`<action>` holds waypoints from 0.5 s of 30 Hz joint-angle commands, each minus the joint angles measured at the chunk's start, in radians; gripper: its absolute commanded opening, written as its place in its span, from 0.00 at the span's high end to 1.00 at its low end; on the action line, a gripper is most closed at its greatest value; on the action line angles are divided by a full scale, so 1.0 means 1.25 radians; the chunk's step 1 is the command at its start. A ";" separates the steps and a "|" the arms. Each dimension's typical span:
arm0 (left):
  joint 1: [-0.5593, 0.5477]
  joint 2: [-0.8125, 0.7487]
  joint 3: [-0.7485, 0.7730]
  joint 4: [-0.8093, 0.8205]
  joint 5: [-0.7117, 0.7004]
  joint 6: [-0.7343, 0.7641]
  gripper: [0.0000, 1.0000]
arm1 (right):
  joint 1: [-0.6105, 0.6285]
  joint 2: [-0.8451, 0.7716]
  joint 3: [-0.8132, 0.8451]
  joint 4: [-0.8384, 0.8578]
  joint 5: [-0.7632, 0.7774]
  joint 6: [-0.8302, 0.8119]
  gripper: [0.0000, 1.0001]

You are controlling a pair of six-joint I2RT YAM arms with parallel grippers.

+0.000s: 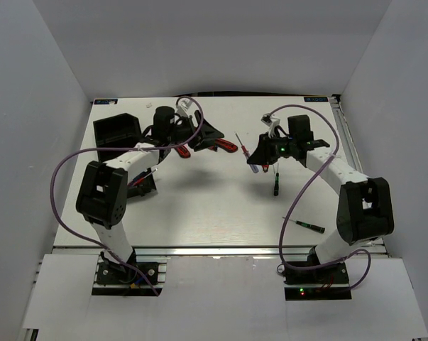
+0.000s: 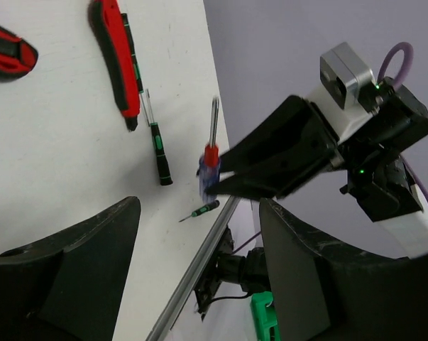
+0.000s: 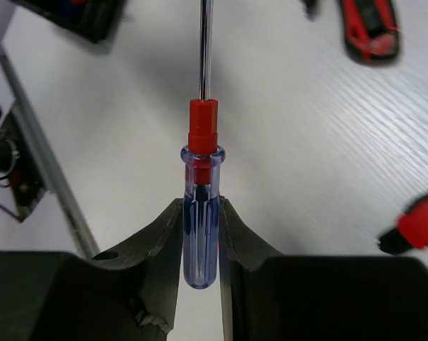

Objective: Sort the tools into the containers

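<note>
In the right wrist view the steel shaft of the clear blue-and-red-handled screwdriver (image 3: pixel 201 177) runs off the upper edge. The red-and-black utility knife at far right is blurred and cropped, as is a red, black-tipped object (image 3: pixel 418 226) at the right edge, unidentifiable. From above, the left arm (image 1: pixel 128 158) hides most of the near-left black plastic bin (image 1: pixel 147 183).

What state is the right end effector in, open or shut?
Shut on the screwdriver: the end effector's fingers press both sides of its blue handle.
</note>
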 commanded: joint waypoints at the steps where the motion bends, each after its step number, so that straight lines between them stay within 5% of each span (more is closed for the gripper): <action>1: -0.024 0.012 0.053 0.021 0.021 -0.001 0.22 | 0.037 -0.003 0.013 0.069 -0.104 0.060 1.00; 9: -0.050 0.052 0.087 0.022 0.028 -0.009 0.27 | 0.084 0.026 0.045 0.119 -0.131 0.106 1.00; 15: -0.057 0.067 0.105 0.026 0.056 -0.015 0.47 | 0.100 0.042 0.061 0.148 -0.134 0.125 1.00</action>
